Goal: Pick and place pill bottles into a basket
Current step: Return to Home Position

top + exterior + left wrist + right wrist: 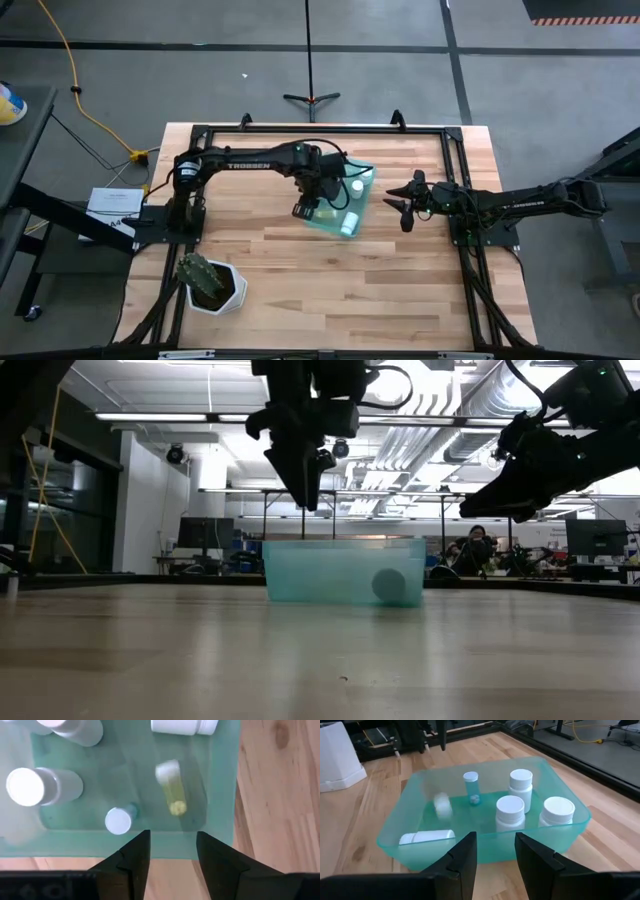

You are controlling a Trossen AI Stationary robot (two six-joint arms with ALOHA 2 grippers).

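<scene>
Basket sits mid-tabletop in the high view, slightly skewed, with the pill bottles inside it; none shows loose on the wood. The left gripper hangs over the basket's left rim. The right gripper waits just beside the right wall, apart from it. A cactus pot stands well apart, toward the front-left corner.

In the low view the left gripper is above the rim, not inside. One bottle shows through the teal wall.

The left wrist view has that arm's fingers spread with nothing between them. Past them are the near wall, a small yellow bottle on its side and a small blue one.

In the right wrist view the right fingers are likewise parted and empty, aimed at the basket wall. Three white bottles stand upright behind it and one white bottle lies flat.

The job looks done, so the main hazard is the retreat. A left arm drawn back low could catch the rim and skid or tip this light basket, spilling the bottles. The ones lying flat would roll at any jolt. A forward drift of the right gripper would shove the wall.

Straight up is the freest path. Bare wood lies open in front, while the dark frame rails hem in the sides and back.
</scene>
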